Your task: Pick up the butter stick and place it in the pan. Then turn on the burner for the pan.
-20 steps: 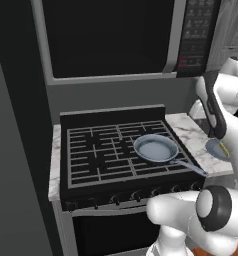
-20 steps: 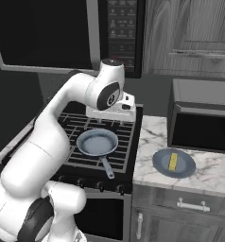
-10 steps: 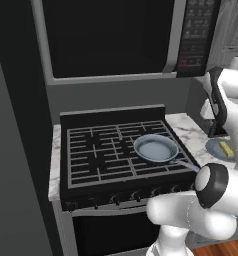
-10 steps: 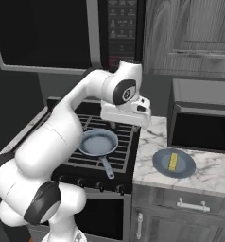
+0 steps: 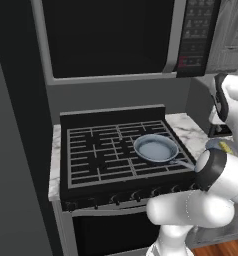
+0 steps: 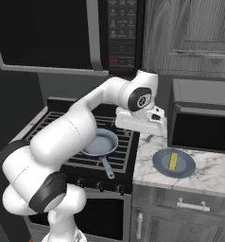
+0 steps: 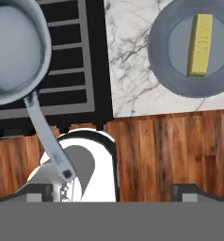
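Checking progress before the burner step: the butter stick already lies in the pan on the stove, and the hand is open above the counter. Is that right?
Not quite. The butter stick lies on the plate on the counter, not in the pan, which sits empty on the stove; the right base view shows both. The rest holds: the hand is open above the counter.

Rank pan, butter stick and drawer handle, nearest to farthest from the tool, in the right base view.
1. Pan, on the stove, and butter stick, on the plate: too close to call.
2. Drawer handle, below the counter, farthest.
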